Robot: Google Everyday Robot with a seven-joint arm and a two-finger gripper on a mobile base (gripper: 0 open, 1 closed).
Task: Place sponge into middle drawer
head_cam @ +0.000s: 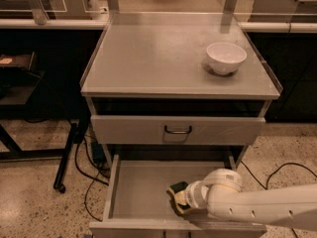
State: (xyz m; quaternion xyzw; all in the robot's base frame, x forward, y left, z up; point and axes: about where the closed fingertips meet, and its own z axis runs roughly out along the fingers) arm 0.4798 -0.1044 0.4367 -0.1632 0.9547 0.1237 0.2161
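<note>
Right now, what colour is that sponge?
Sponge: pale yellow, dark green face; camera view, at pincer over grey drawer.

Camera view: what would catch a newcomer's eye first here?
First, the white arm's gripper, which reaches from the right into the open middle drawer and holds the sponge inside it, near the front. Next, the white bowl on the cabinet top, toward its right side.

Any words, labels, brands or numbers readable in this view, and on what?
None can be read. No text shows on the grey metal cabinet top, the white bowl, the upper drawer front, the open grey metal middle drawer, or the pale yellow and green sponge. The white arm's pincer, low in that drawer at the sponge, shows no marking either.
</note>
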